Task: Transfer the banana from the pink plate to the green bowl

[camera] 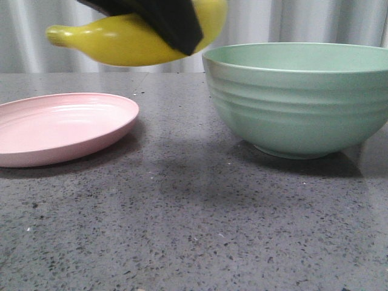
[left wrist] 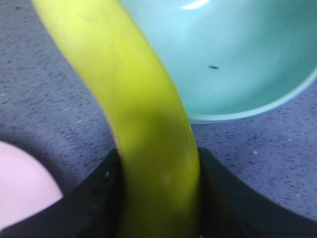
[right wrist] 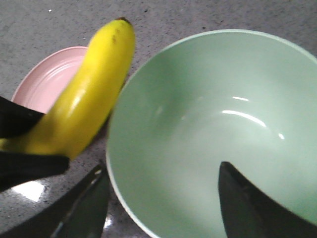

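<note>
My left gripper [camera: 176, 27] is shut on the yellow banana [camera: 121, 39] and holds it in the air, between the pink plate [camera: 60, 127] and the green bowl [camera: 297, 97]. In the left wrist view the banana [left wrist: 143, 124] fills the gap between the black fingers [left wrist: 89, 198], with the bowl's rim [left wrist: 257, 106] just beyond and a bit of the plate [left wrist: 20, 188] to one side. My right gripper [right wrist: 161, 188] is open and empty above the bowl [right wrist: 208, 139]; its view also shows the banana [right wrist: 89, 99] and the plate [right wrist: 54, 74].
The plate and the bowl stand on a dark speckled stone table [camera: 182, 230]. A pale curtain [camera: 285, 21] hangs behind the table.
</note>
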Controlling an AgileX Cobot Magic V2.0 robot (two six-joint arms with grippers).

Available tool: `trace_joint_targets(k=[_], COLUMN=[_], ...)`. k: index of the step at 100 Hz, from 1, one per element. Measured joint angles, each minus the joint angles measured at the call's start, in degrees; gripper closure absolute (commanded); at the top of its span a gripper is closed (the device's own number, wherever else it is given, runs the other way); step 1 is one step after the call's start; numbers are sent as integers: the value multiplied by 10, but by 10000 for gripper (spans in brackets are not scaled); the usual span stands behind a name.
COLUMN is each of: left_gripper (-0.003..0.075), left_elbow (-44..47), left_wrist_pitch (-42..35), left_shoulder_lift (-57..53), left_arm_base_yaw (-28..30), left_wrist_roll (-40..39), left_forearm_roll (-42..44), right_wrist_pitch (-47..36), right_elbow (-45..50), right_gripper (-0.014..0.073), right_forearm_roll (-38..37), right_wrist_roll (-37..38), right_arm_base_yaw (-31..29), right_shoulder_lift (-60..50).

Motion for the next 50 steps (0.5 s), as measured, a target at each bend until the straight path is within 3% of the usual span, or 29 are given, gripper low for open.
trace_joint_targets(k=[50], left_gripper=[741], left_elbow=[0], left_wrist_pitch=[0], left_shoulder_lift=[0], left_arm_base_yaw=[-27], left_wrist_roll=[0], left_forearm_roll=[-11], right_wrist_pitch=[-66], right_elbow=[-73], right_gripper=[188], right_forearm_roll=[99], right_wrist_roll=[-1], right_arm_base_yaw=[46], right_shoulder_lift=[169])
